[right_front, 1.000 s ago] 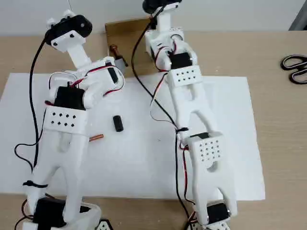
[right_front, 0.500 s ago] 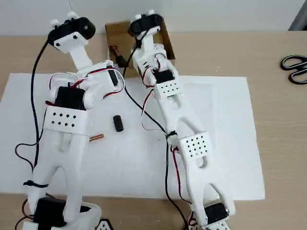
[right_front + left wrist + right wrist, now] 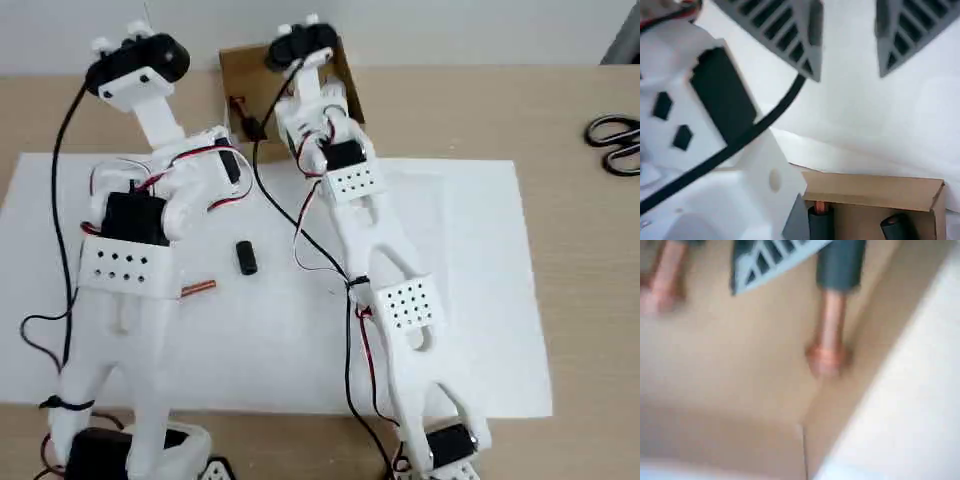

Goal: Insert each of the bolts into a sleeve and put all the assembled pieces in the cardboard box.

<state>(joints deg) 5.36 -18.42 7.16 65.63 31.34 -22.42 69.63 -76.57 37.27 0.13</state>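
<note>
Left gripper [image 3: 847, 72] is wide open and empty, left of the box [image 3: 345, 85]; right gripper [image 3: 790, 262] is inside the box beside a sleeved bolt [image 3: 832, 315], its grip cannot be told; one bolt [image 3: 200, 288] and one sleeve [image 3: 246, 257] lie on the sheet [image 3: 480, 300].

Right arm [image 3: 372, 235] swung over the cardboard box [image 3: 240, 66]

place: workbench | wooden table [image 3: 560, 100] | white sheet [image 3: 480, 260] | scissors [image 3: 612, 140]

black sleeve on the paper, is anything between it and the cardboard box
Yes: the right arm hangs over the cardboard box, and its black cable crosses the paper between the black sleeve and it.
</note>
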